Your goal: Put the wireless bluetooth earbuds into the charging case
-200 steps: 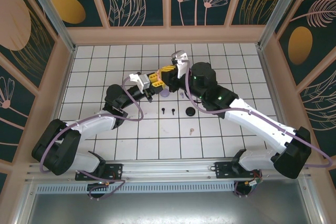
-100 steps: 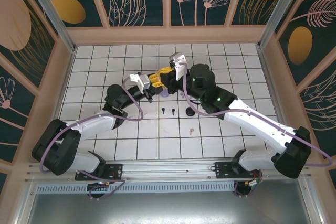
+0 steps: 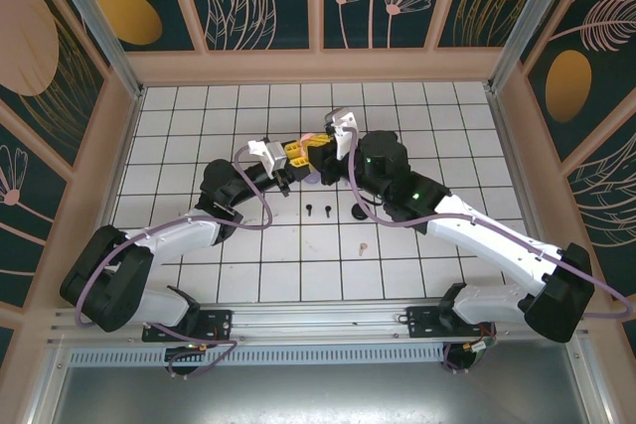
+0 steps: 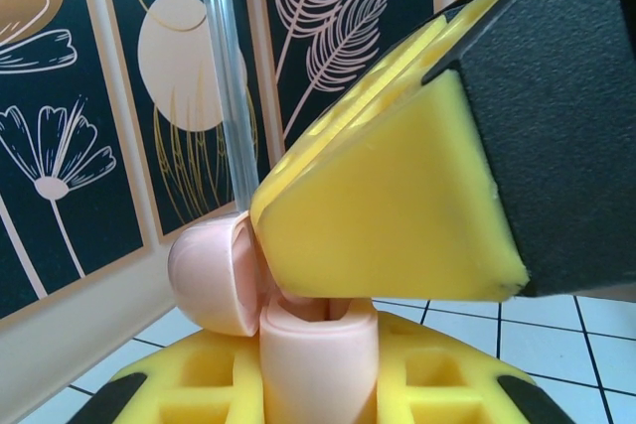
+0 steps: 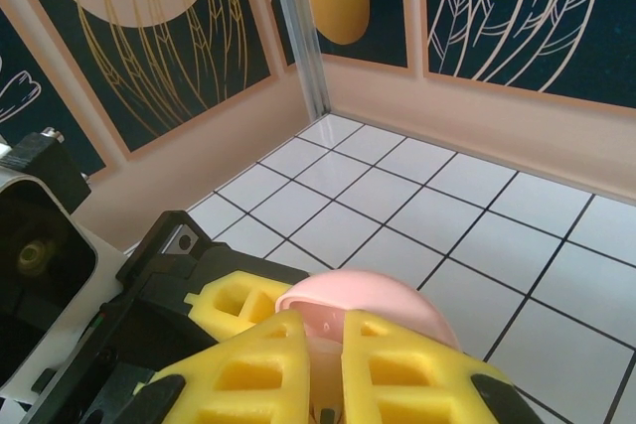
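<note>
The pink charging case [image 4: 318, 350] stands open, its lid [image 4: 204, 275] swung to the left, and my left gripper [image 4: 318, 369] is shut on its body. In the top view both grippers meet at mid-table, left gripper [image 3: 296, 158] against right gripper [image 3: 320, 152]. My right gripper [image 5: 323, 335] is shut, with a small pale pink earbud pinched in the slit, right above the case's opening; the lid [image 5: 383, 295] shows just beyond. One right finger [image 4: 397, 206] fills the upper left wrist view. A pink earbud [image 3: 363, 247] and two black earbuds [image 3: 319, 210] lie on the tiles.
A round black case [image 3: 360, 212] sits beside the black earbuds, under the right arm. The white tiled table [image 3: 199, 116] is walled by panels on three sides. Open floor lies left and right of the arms.
My right gripper has moved slightly nearer, closing onto the pink case held by the left gripper. The left arm has stayed put.
</note>
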